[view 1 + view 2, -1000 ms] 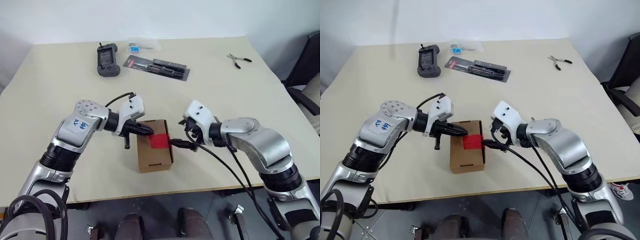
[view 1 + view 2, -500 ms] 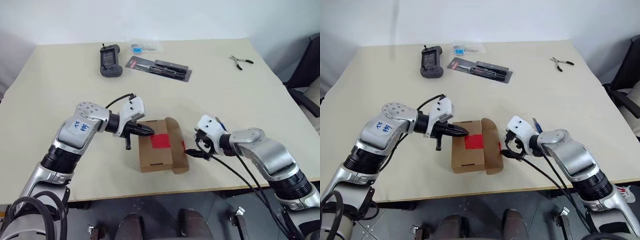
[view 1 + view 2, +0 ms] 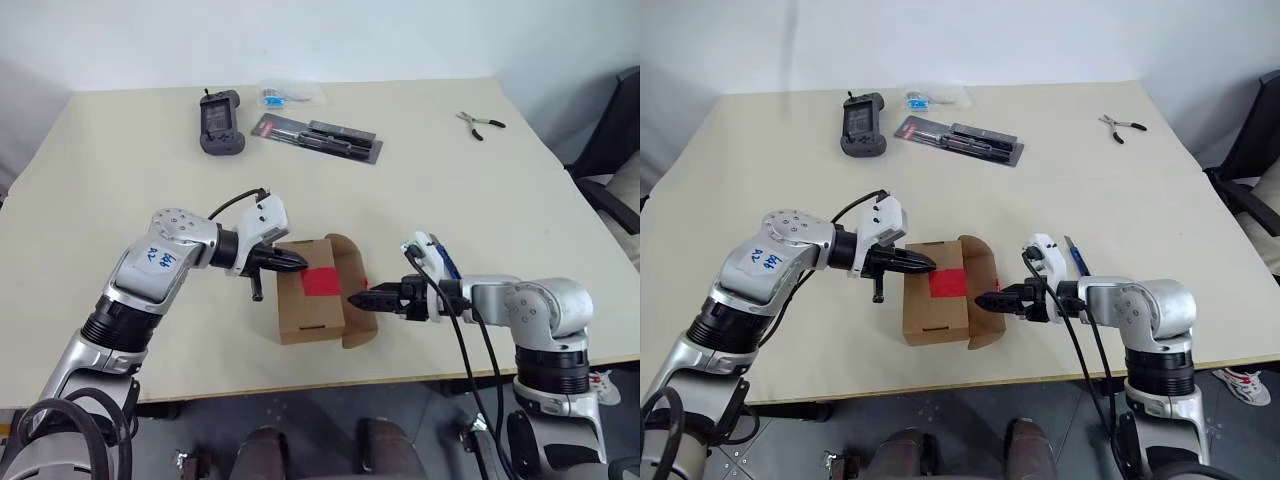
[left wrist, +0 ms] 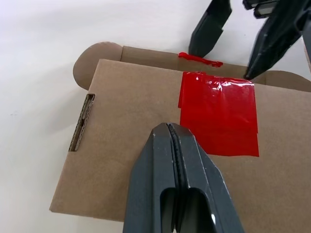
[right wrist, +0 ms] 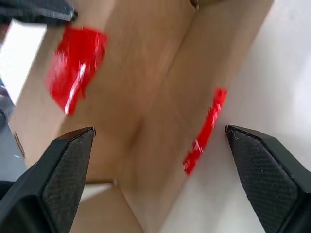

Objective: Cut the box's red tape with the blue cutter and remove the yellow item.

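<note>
You can't see inside the box (image 3: 312, 300); the blue cutter (image 3: 1076, 257) at three o'clock is half hidden behind the right arm.

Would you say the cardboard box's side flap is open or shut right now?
Open. The box's flap hangs swung outward toward the right gripper, and the red tape is split, a strip left on the flap.

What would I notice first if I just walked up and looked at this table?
Probably the bright red tape on top of the brown box near the table's front edge, its flap open on the robot's right. The shut left gripper rests on the box's top, and the open right gripper points at the flap.
</note>
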Robot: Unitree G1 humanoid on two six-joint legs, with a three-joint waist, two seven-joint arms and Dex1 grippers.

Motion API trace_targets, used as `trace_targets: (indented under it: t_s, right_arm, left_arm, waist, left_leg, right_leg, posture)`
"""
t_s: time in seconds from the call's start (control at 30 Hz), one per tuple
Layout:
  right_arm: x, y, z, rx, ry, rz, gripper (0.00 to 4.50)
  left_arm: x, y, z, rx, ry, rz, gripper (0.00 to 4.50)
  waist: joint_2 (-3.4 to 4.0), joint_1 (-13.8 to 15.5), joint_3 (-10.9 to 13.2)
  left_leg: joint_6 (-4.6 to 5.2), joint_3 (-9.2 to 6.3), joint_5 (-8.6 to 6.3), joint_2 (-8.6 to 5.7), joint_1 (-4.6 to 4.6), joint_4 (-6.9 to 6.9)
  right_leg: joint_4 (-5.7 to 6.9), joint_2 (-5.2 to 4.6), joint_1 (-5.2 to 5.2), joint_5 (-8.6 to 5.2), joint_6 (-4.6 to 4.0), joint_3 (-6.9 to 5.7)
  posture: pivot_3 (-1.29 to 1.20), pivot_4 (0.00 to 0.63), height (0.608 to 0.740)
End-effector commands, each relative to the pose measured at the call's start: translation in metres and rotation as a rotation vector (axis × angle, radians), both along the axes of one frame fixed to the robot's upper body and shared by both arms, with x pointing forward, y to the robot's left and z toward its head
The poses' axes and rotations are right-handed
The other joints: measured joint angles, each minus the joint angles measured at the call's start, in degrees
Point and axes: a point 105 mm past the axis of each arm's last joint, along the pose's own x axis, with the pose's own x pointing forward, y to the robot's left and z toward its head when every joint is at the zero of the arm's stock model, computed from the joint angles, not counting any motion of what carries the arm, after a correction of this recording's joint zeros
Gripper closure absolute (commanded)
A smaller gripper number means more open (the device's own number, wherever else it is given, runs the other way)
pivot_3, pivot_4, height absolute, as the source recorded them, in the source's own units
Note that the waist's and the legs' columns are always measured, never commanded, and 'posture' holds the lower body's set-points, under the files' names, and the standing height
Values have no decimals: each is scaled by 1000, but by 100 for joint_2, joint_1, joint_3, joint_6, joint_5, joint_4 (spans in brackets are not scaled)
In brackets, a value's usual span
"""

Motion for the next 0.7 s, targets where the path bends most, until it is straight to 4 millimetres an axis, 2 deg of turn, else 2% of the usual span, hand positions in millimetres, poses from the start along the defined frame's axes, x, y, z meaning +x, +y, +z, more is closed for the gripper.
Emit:
trace_targets:
  t_s: [0.03, 0.43, 0.57, 0.7]
  right_arm:
    - [5, 9, -6, 12, 46, 13, 30]
    - [23, 32, -21, -7, 116, 71, 30]
    - [21, 37, -27, -24, 145, 98, 30]
    - [20, 44, -25, 39, 177, 102, 30]
  left_arm:
    - [-3, 8, -24, 59, 80, 49, 4500]
    - [-8, 7, -25, 47, 78, 58, 4500]
    - [-8, 6, -25, 41, 76, 62, 4500]
    - [-9, 5, -25, 38, 76, 65, 4500]
  waist:
    - [-1, -7, -1]
    - [-5, -173, -31]
    - [-9, -175, -40]
    - [-19, -202, -52]
  left_leg:
    - [0, 0, 0, 0, 1, 0]
    - [4, 0, 3, 5, 52, -1]
    - [4, 0, 2, 7, 87, -9]
    - [1, 3, 4, 8, 96, -21]
  right_leg:
    - [0, 0, 1, 0, 0, 0]
    - [-4, 2, 51, 5, -11, 3]
    - [-10, 2, 73, 3, -18, 7]
    - [-7, 3, 72, 2, -21, 13]
  posture:
    - [0, 150, 740]
    - [0, 150, 740]
    - [0, 150, 740]
    - [0, 150, 740]
